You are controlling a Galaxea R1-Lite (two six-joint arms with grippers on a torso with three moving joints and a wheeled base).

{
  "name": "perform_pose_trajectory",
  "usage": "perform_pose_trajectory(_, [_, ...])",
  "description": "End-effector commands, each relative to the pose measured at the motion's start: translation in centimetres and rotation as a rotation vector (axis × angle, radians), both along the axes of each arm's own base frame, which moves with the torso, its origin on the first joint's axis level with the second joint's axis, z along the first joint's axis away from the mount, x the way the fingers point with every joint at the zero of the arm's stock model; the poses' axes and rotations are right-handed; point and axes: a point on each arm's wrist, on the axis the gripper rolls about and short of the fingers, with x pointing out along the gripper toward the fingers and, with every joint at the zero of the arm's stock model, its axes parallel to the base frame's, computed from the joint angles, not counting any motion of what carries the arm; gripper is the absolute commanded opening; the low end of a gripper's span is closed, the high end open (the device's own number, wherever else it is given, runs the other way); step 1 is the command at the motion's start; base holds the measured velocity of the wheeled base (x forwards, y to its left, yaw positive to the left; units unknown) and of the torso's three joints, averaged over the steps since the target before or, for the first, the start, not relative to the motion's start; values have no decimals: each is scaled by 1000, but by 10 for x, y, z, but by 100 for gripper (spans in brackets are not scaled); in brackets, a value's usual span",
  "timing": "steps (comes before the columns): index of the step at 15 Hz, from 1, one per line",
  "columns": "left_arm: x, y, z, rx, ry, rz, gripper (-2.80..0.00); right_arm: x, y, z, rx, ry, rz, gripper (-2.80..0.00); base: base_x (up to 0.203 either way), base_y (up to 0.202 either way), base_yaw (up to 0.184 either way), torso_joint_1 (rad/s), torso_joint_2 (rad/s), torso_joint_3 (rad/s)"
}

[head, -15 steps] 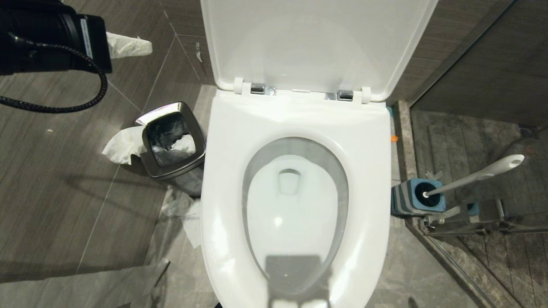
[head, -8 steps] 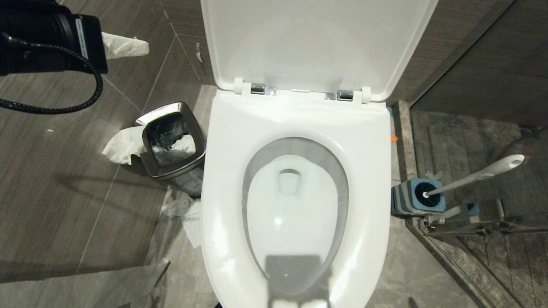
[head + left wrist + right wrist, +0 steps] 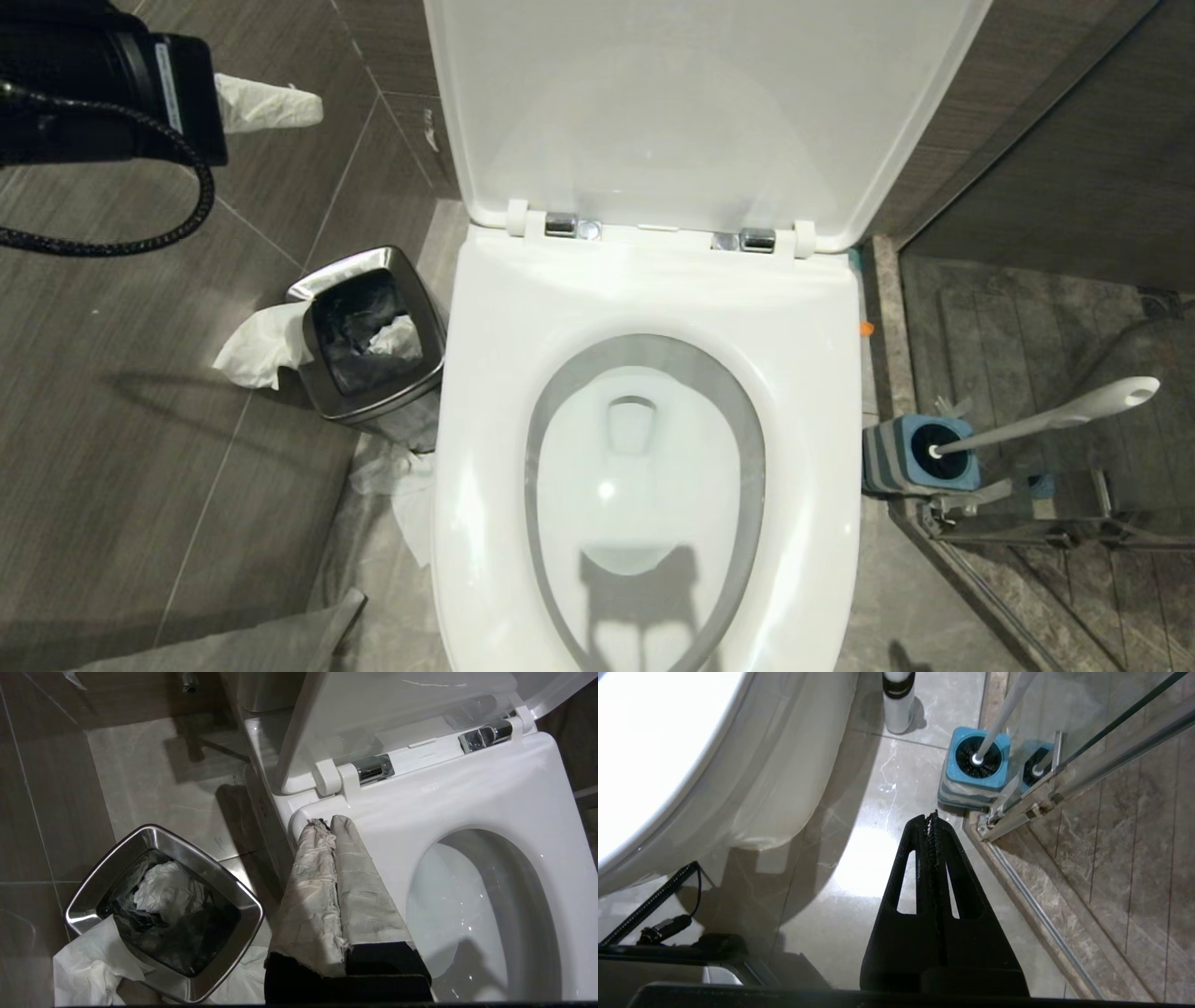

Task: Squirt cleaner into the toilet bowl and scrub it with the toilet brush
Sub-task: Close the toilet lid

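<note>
The toilet bowl lies straight ahead, seat down and lid raised. To its right the toilet brush leans in a blue-and-grey holder, white handle slanting right. Of the cleaner only an orange tip shows past the seat; its white body stands on the floor by the toilet base. My left gripper, wrapped in pale tape, is shut and empty, hanging left of the lid near the seat's back corner. My right gripper is shut and empty, low over the floor short of the holder.
A steel bin with a black liner and tissue stands left of the toilet, with crumpled paper on the floor beside it. A glass shower door with a metal rail runs right behind the brush holder. A black cable lies by the toilet base.
The whole head view has shifted, so the toilet now sits lower and slightly larger: the camera has moved. Both grippers stay shut and the left arm has hardly moved.
</note>
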Motion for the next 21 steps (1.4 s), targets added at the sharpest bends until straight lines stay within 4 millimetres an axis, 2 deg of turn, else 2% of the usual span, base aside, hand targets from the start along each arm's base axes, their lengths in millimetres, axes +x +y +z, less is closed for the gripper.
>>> perform_pose_trajectory(1, [-2, 1, 1, 0, -4, 2, -280, 0, 0, 0, 0, 2, 1, -280, 0, 0, 0, 0, 0, 0])
perform_pose_trajectory(4, [-6, 2, 2, -1, -6, 4, -280, 0, 0, 0, 0, 2, 1, -280, 25, 0, -1, 0, 1, 1])
perform_pose_trajectory(7, [-8, 2, 2, -2, -9, -4, -280, 0, 0, 0, 0, 2, 0, -280, 156, 0, -1, 4, 0, 1])
perform_pose_trajectory(10, [-11, 2, 6, -19, -21, -9, -280, 0, 0, 0, 0, 3, 1, -280, 0, 0, 0, 0, 0, 0])
perform_pose_trajectory(13, [-17, -3, 14, -140, 2, -74, -280, 0, 0, 0, 0, 2, 1, -280, 0, 0, 0, 0, 0, 0])
perform_pose_trajectory(18, [-11, -10, 50, -458, -175, -276, -280, 0, 0, 0, 0, 2, 1, -280, 0, 0, 0, 0, 0, 0])
perform_pose_trajectory(20, [-13, -10, 60, -505, -233, -346, -280, 0, 0, 0, 0, 2, -1, -280, 0, 0, 0, 0, 0, 0])
perform_pose_trajectory(21, [-8, -12, 62, -510, -268, -355, -280, 0, 0, 0, 0, 3, 1, -280, 0, 0, 0, 0, 0, 0])
